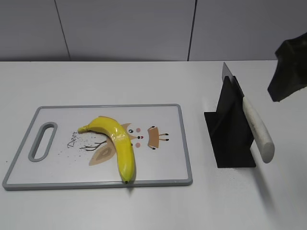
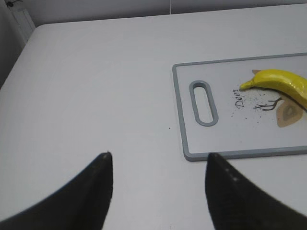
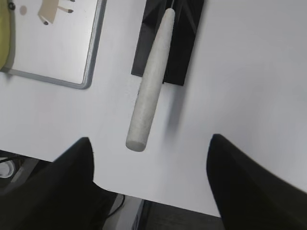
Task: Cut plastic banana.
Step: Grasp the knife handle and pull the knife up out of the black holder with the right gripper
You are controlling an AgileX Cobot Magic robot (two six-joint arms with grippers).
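The plastic banana is glossy yellow and lies whole on a white cutting board with a grey rim. It also shows in the left wrist view and as a sliver in the right wrist view. A knife with a white handle rests in a black stand; its handle shows in the right wrist view. My right gripper is open and empty, above the table near the handle's end; a dark part of it shows at the exterior view's right edge. My left gripper is open and empty, left of the board.
The board has a handle slot at its left end and a cartoon print. The white table's front edge shows in the right wrist view. A grey panelled wall stands behind the table.
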